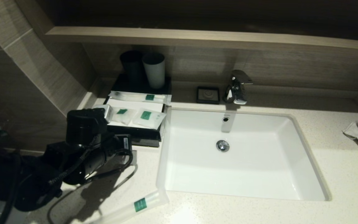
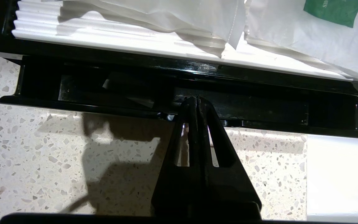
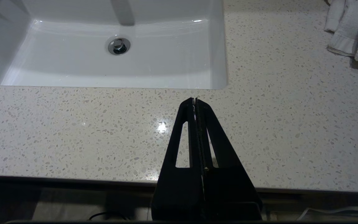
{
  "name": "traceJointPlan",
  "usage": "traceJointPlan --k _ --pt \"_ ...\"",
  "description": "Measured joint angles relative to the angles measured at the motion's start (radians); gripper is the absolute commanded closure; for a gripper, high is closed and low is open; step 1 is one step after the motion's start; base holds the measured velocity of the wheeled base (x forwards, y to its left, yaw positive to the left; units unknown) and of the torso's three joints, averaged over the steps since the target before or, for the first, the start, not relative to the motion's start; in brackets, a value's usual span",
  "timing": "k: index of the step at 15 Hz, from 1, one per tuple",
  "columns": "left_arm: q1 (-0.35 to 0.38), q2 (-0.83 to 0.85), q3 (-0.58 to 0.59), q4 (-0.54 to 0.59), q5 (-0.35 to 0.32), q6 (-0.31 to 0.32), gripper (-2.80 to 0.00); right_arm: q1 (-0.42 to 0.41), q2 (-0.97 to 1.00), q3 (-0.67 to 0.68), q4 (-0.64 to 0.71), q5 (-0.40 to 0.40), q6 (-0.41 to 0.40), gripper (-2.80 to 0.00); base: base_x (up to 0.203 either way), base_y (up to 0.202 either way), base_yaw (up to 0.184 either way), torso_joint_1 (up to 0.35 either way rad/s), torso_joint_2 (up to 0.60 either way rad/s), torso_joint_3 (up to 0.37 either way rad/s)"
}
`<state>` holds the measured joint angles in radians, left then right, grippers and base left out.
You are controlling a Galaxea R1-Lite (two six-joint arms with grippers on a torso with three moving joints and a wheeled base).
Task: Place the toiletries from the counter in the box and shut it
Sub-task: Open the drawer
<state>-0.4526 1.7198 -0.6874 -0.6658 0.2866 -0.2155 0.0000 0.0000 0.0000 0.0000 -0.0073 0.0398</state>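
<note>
Here left hand (image 2: 196, 99), fingers pressed together holding nothing, tips at the drawer front of the box (image 1: 141, 133), three packets (image 1: 146, 115) lying on its white top, one long packet (image 1: 135, 206) on the surface (image 1: 337, 168); right hand (image 3: 195, 100) narrow too, over the surface edge.

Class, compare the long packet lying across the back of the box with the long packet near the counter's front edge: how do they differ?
The back packet rests on the box, lying about level across it; the front packet lies on the bare counter, slanted, below the sink. Both are frosted white, long and slim, with a green label.
</note>
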Motion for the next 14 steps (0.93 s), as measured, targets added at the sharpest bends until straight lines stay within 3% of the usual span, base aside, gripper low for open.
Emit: traceJointPlan --k 14 --pt "0.0 -0.029 0.029 0.034 -0.003 0.006 0.0 0.0 0.0 0.0 0.0 0.0 0.0 0.0 0.0 0.0 0.0 0.0 0.0 0.0"
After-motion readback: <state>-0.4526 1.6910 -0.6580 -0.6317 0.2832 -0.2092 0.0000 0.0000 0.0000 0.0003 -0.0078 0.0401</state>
